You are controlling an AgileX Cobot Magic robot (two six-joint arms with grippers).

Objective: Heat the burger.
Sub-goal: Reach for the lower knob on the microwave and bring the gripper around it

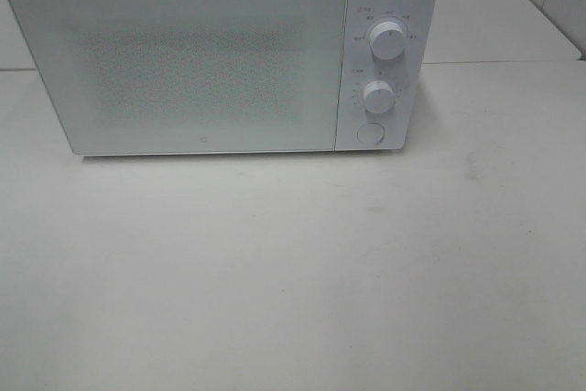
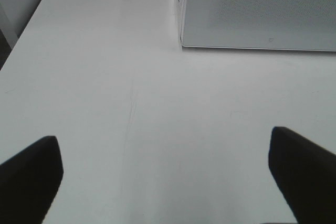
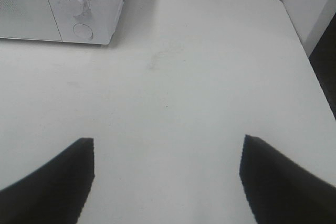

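The burger is out of view in all three views. A white microwave (image 1: 220, 52) stands at the back of the white table (image 1: 293, 272) with its door (image 1: 183, 61) shut. In the left wrist view my left gripper (image 2: 165, 156) hangs open over bare table, short of the microwave's door (image 2: 257, 9), its dark fingertips (image 2: 31, 174) wide apart with nothing between them. My right gripper (image 3: 167, 163) is open too, above bare table off the microwave's control side, its fingertips (image 3: 58, 174) apart and empty. Neither arm shows in the exterior high view.
The microwave's panel carries two knobs (image 1: 388, 41) (image 1: 376, 95) and a round button (image 1: 369, 133). A second table (image 1: 494, 6) adjoins behind. In the right wrist view the table edge (image 3: 310, 61) drops to a dark floor.
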